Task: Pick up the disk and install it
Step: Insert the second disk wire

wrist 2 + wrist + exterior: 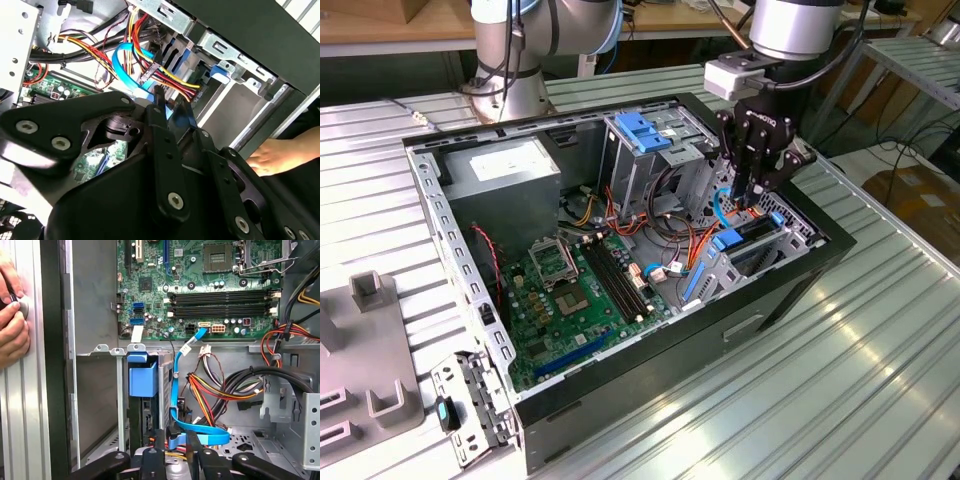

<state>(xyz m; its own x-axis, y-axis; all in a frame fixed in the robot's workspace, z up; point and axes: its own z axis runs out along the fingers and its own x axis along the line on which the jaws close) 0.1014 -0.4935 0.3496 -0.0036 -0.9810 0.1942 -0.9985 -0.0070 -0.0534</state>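
The disk (745, 238) sat on edge inside the open computer case (470, 270), slotted into the drive bay at the case's front corner, on the exterior view's right. Its bright blue bracket faced outward, with the dark body of the drive behind it. In the first wrist view the disk (142, 385) showed as a blue block between the bay's metal walls.

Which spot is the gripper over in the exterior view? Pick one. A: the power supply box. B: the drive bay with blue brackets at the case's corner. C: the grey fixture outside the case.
B: the gripper hangs just above the disk in that corner bay.
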